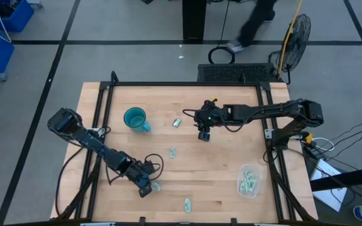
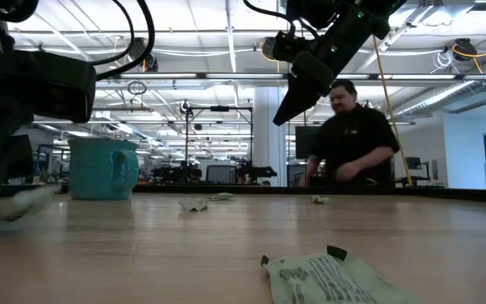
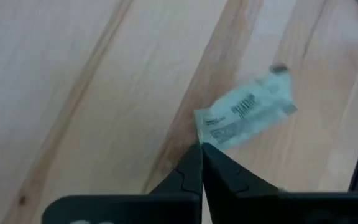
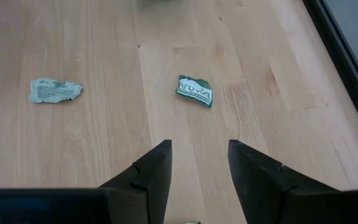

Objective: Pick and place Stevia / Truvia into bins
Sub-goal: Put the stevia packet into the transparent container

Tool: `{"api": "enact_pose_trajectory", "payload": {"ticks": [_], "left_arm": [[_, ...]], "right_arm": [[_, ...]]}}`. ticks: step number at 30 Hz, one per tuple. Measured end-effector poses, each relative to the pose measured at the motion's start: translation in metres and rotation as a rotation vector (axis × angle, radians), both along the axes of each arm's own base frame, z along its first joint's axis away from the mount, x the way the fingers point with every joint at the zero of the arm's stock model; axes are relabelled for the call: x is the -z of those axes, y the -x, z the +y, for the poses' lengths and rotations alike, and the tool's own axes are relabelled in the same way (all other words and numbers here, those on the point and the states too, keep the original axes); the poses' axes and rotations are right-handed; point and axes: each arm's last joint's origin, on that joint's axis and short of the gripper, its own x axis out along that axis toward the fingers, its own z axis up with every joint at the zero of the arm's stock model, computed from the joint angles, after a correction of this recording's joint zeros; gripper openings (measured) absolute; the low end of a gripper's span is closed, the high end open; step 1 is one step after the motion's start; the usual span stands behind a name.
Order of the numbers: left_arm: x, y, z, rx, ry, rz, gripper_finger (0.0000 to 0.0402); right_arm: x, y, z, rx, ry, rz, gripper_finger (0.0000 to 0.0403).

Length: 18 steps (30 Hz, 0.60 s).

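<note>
Closest to the low camera, a crumpled green-and-white sachet (image 2: 332,277) lies flat on the wooden surface (image 1: 219,169), the same packet seen from above at the near edge, below the teal mug (image 1: 135,119). Down on the surface near that edge, well away from the mug, the left gripper (image 1: 146,187) has its two dark fingers (image 3: 191,177) pressed together, tips just touching the corner of another sachet (image 3: 244,113) that lies flat on the wood; whether paper is pinched between them cannot be told. Off to the mug's right, the right gripper (image 1: 203,135) hangs above the surface with its fingers (image 4: 151,171) spread apart and nothing between them; its wrist camera looks down on a green sachet (image 4: 195,89) and a paler, crumpled one (image 4: 55,91), both lying on the wood ahead of it. One sachet (image 1: 176,122) sits between the mug and the right gripper, and another (image 1: 172,152) lies further toward the near edge from the mug. Far from the mug, by the surface's right near corner, the clear plastic tub (image 1: 250,179) already holds several sachets. Beyond the surface's far side, a person in dark clothes (image 2: 353,139) stands in the room.
</note>
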Motion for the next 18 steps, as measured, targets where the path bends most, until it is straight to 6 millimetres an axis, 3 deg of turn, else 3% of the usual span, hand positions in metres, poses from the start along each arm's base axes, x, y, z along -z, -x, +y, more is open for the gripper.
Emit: {"api": "enact_pose_trajectory", "payload": {"ticks": [5,14,18], "left_arm": [[-0.003,-0.004,0.003,-0.001,0.024,-0.024,0.0004],[-0.018,-0.011,0.017,-0.033,-0.009,-0.112,0.0002],[-0.025,-0.015,0.025,-0.05,-0.015,-0.151,0.0003]], "right_arm": [[0.0,0.0,0.002,0.04,-0.131,-0.03,0.0149],[-0.007,-0.005,0.021,-0.067,-0.811,-0.071,0.015],[-0.007,-0.005,0.033,-0.055,-0.852,-0.046,0.015]]}}
